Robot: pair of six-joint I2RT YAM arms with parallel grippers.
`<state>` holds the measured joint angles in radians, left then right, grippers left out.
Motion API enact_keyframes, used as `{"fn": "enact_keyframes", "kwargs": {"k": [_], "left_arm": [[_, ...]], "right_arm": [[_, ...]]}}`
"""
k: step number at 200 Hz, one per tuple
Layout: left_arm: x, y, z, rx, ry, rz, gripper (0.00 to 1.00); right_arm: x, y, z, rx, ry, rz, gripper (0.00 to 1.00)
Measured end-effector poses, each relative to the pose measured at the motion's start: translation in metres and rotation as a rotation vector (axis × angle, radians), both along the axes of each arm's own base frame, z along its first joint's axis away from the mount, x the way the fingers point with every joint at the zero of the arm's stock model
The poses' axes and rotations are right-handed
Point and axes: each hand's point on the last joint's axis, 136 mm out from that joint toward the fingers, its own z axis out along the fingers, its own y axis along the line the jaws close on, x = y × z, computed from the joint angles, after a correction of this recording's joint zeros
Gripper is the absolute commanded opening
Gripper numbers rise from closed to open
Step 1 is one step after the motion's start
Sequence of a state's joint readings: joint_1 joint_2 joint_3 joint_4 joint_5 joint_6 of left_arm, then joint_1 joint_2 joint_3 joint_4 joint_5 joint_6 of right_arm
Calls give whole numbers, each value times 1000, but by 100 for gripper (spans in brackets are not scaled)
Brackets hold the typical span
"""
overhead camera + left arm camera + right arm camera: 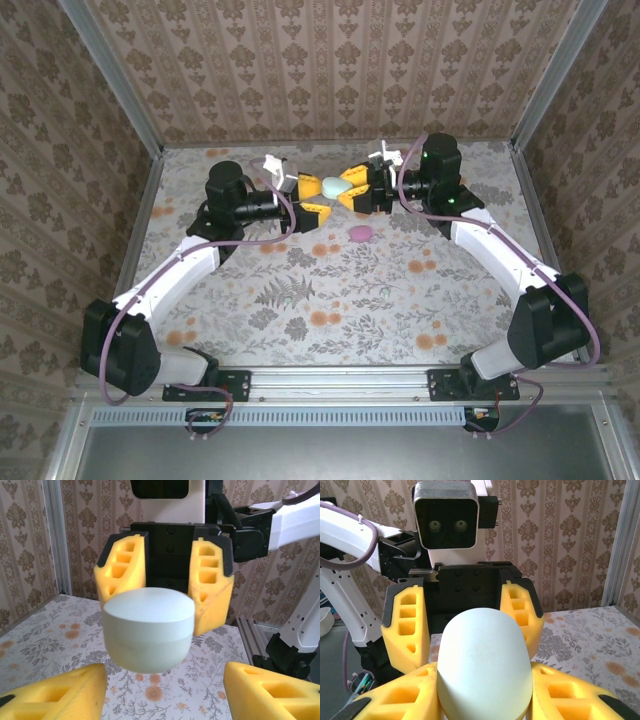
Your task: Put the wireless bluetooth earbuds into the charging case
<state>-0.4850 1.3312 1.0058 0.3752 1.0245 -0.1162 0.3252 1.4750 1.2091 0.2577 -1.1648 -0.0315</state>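
Note:
A pale mint oval charging case (335, 186) hangs in the air over the back middle of the table. My right gripper (484, 692) is shut on it, one yellow finger (395, 695) pressed to each flank. The case (484, 665) has its lid closed, and a seam runs round it (148, 629). My left gripper (165, 680) faces it from the other side, open. Its fingers (55, 695) stand wide apart beside the case's end without touching it. The earbuds are hidden.
A pink oval case (361, 233) lies on the flowered tabletop (330, 290) just in front of the two grippers. Patterned walls close the table in at the back and sides. An aluminium rail (330, 385) runs along the near edge.

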Motion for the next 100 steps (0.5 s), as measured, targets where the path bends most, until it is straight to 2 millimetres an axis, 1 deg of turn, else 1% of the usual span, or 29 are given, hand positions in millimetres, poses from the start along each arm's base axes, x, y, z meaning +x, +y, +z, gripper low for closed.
{"fn": "enact_keyframes", "kwargs": {"k": [60,88,100], "left_arm": [[4,0,5,-16,-5,23,65],[2,-1,7,-20,-5,16,61],[1,-3,7,-21,-3,12,60]], "right_arm": [[-5,2,0,1,-15,26,37],[-7,4,0,0,-21,34,37],[-7,4,0,0,-21,34,37]]}}
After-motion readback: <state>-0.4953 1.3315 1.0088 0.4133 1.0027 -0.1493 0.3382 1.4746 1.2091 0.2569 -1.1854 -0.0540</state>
